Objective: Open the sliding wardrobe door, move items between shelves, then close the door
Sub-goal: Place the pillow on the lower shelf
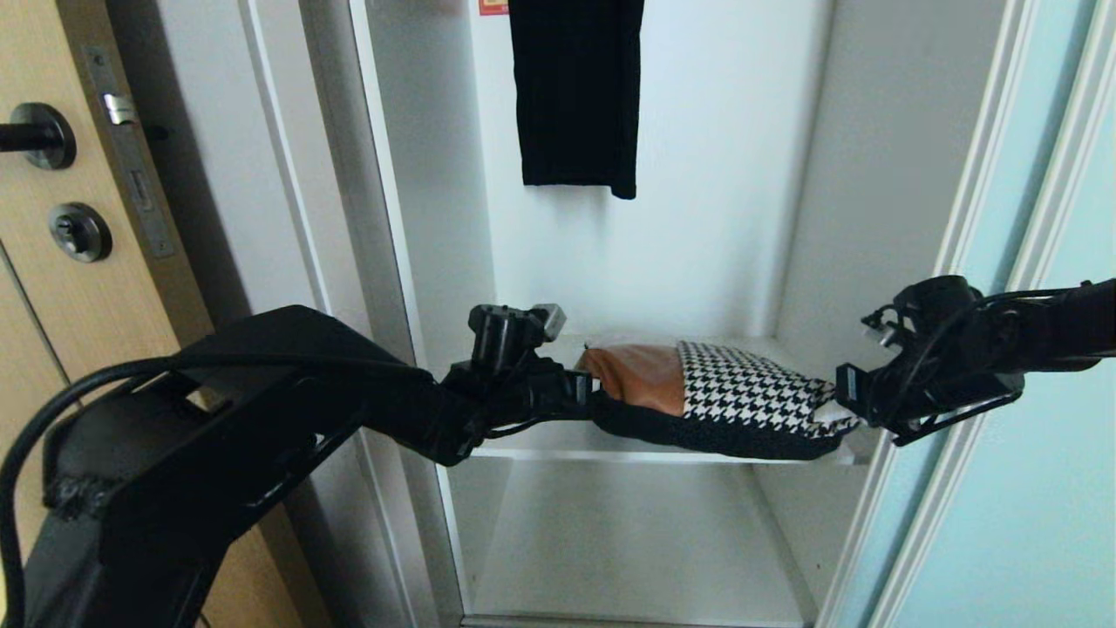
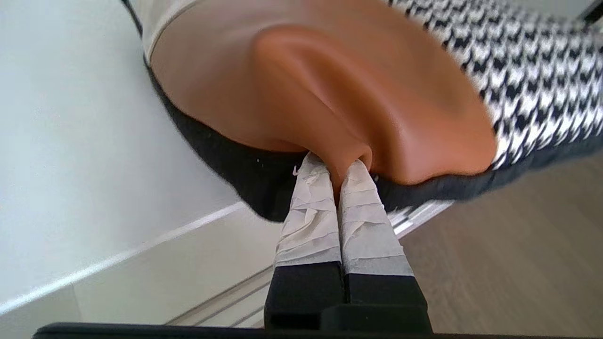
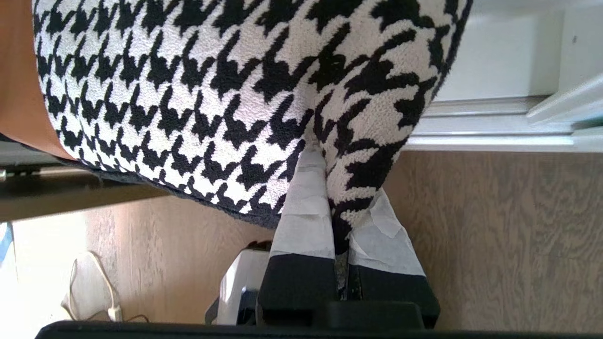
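I have the sliding wardrobe door (image 1: 1037, 366) open. My left gripper (image 1: 586, 390) and right gripper (image 1: 844, 403) each pinch an end of the clothes bundle (image 1: 724, 401) between them, apparently just clear of the shelf (image 1: 610, 454); placing and closing remain.

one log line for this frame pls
door: open | left gripper: pinching bundle brown end | right gripper: pinching houndstooth end | bundle at shelf front edge

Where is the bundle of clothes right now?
In the head view the bundle of clothes sits mid-picture at the front edge of the white shelf, pinched between the left gripper and the right gripper, below the hanging black garment.
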Available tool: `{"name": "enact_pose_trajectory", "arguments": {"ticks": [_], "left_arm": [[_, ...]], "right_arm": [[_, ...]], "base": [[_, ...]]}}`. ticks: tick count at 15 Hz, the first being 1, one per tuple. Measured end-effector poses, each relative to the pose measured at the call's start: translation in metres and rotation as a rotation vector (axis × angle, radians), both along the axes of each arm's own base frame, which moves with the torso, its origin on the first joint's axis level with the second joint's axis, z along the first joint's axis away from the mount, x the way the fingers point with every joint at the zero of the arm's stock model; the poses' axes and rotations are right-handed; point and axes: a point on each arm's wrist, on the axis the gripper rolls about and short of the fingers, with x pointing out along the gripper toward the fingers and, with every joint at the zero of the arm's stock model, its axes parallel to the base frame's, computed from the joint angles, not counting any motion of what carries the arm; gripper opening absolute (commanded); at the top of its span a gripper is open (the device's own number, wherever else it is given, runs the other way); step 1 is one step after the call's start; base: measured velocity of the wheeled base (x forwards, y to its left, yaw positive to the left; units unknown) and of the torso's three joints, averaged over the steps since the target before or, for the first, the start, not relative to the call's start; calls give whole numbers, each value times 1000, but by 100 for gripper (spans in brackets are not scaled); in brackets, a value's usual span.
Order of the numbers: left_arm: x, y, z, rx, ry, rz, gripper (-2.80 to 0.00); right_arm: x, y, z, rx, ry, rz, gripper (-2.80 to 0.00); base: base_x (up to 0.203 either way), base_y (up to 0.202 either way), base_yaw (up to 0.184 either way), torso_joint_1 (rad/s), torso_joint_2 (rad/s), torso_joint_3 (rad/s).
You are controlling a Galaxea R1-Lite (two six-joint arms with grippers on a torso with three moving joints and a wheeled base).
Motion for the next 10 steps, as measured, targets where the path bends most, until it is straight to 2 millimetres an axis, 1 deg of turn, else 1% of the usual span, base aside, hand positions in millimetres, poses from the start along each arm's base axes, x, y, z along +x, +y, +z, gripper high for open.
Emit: {"name": "enact_pose_trajectory", "arguments": {"ticks": [2, 4, 10], "left_arm": [[-14, -4, 10, -15, 3, -3, -280], [-27, -3, 20, -30, -13, -14, -280], [-68, 14, 44, -33, -26, -11, -280]], "right_arm": [[-12, 6, 4, 3, -15, 19, -280], [-23, 11, 9, 4, -40, 32, -280], [-61, 19, 38, 38, -104, 82, -280]], "base": [[0, 0, 0, 0, 0, 0], [0, 0, 0, 0, 0, 0], [0, 0, 0, 0, 0, 0]]}}
